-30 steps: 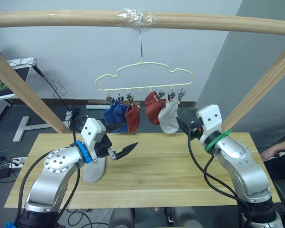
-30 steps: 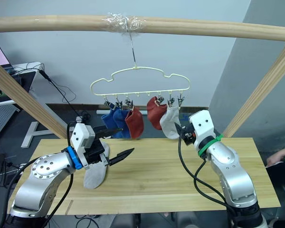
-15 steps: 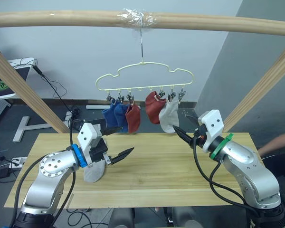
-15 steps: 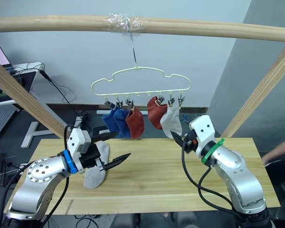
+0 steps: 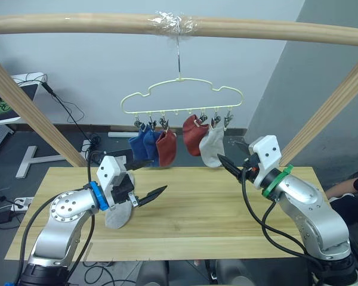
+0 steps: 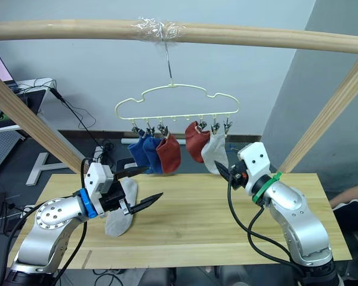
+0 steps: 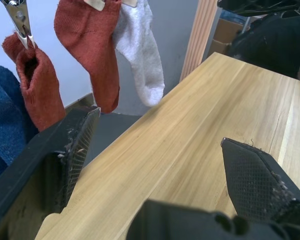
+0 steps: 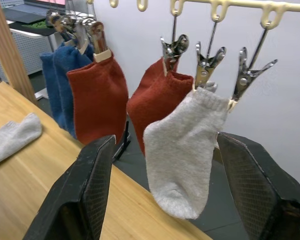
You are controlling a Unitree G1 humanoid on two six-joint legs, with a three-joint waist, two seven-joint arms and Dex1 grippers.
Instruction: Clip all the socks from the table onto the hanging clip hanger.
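The left gripper [image 5: 148, 177] with two black fingers stood wide open and held nothing, above the long table of light wood planks [image 5: 197, 220]. Just under it lay the last light grey ankle sock [image 5: 118, 214], flat on the wood. The right gripper [image 6: 228, 167] was only partly open and empty, near the hanging grey sock [image 8: 187, 150]. Five socks already hung from the thin pale yellow wire clip hanger [image 5: 180, 96] — two blue, two rust red, one grey. The sock on the table looked light, soft and limp — I think it is best pinched at the cuff, so the edge can go into a free silver clip [image 8: 247, 75].
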